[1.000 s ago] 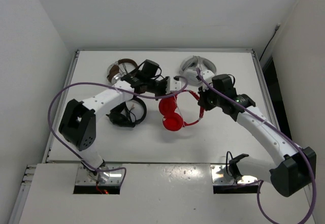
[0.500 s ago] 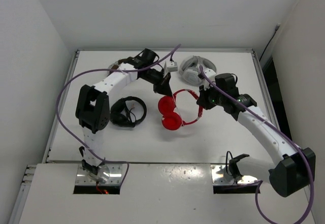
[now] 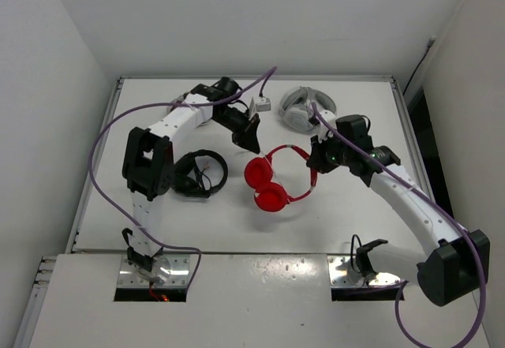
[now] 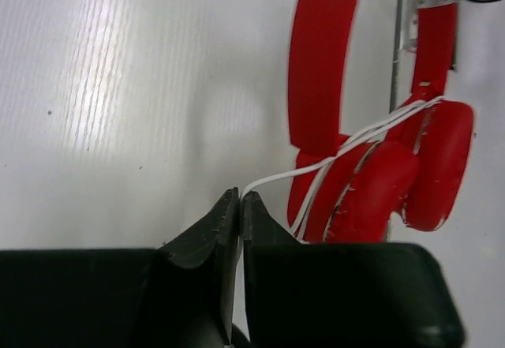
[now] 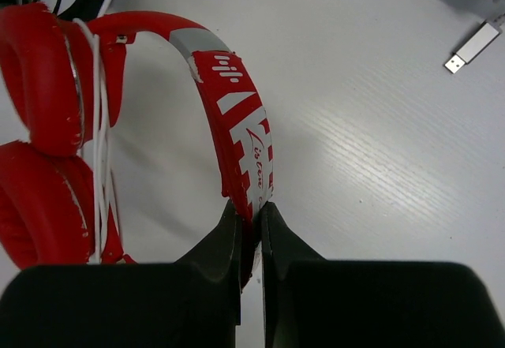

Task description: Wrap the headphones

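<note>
The headphones (image 3: 268,184) are being held up above the middle of the table (image 3: 355,222), earcups (image 3: 260,173) to the near left, headband (image 5: 237,119) arching to the far right. The headband is being pinched at its right by the right gripper (image 5: 251,212), and the cable (image 4: 276,181) by the left gripper (image 4: 241,200), just beyond the earcups. A second headset (image 3: 197,174) is being kept to the left, and a third headset (image 3: 304,110) at the far right.

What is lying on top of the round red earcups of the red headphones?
Several strands of a thin white cable cross the round red earcups and end between the tips of the left gripper. Where the cable goes underneath the earcups is hidden.
</note>
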Robot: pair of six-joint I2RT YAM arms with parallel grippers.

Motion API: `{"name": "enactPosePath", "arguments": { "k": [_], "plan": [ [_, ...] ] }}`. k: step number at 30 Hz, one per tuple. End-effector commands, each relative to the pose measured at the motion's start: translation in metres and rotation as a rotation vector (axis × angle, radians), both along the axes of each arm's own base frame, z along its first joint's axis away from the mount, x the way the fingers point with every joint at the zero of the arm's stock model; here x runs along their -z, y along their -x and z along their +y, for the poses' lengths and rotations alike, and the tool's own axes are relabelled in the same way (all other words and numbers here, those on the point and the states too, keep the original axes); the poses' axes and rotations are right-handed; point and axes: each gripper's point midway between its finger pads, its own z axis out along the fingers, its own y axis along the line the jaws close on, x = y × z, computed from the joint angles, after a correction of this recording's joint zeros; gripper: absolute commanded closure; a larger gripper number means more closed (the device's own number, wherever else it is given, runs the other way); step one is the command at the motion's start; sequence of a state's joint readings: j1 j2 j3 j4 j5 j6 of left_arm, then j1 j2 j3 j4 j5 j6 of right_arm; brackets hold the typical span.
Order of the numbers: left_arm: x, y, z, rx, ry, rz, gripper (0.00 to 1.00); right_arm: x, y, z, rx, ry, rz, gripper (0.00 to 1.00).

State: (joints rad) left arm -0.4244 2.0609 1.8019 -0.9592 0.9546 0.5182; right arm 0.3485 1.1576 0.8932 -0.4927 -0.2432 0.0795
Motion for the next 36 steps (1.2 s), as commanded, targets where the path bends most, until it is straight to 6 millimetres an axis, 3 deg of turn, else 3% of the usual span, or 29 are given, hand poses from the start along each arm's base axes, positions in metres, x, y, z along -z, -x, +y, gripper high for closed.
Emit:
{"name": "enactPosePath", "arguments": {
  "k": [1,5,9,13,17,21,28,30,36],
  "plan": [
    [0.017,-0.031,0.013,-0.029,-0.1,-0.132,0.91,-0.012,0.011,0.015,-0.062,-0.096,0.028,1.0],
    [0.038,-0.009,0.003,0.018,-0.131,-0.068,1.0,-0.002,0.009,0.013,0.011,-0.155,0.084,1.0],
    [0.057,0.001,-0.003,0.014,-0.133,0.027,1.0,0.016,-0.004,-0.008,0.183,-0.188,0.15,1.0],
    [0.068,-0.002,-0.01,-0.019,-0.121,0.09,1.0,0.038,-0.013,-0.035,0.341,-0.241,0.257,1.0],
    [0.075,-0.018,-0.021,-0.096,-0.122,0.091,1.0,0.057,-0.019,-0.057,0.485,-0.226,0.298,1.0],
    [0.086,-0.026,-0.045,-0.155,-0.13,0.132,1.0,0.073,-0.026,-0.076,0.62,-0.202,0.331,1.0],
    [0.118,-0.025,-0.073,-0.24,-0.129,0.286,1.0,0.085,-0.041,-0.096,0.716,-0.198,0.303,1.0],
    [0.122,-0.022,-0.082,-0.236,-0.121,0.321,1.0,0.097,-0.042,-0.101,0.728,-0.181,0.314,1.0],
    [0.132,-0.027,-0.084,-0.247,-0.128,0.324,0.96,0.124,-0.044,-0.119,0.785,-0.09,0.346,1.0]
  ]
}}
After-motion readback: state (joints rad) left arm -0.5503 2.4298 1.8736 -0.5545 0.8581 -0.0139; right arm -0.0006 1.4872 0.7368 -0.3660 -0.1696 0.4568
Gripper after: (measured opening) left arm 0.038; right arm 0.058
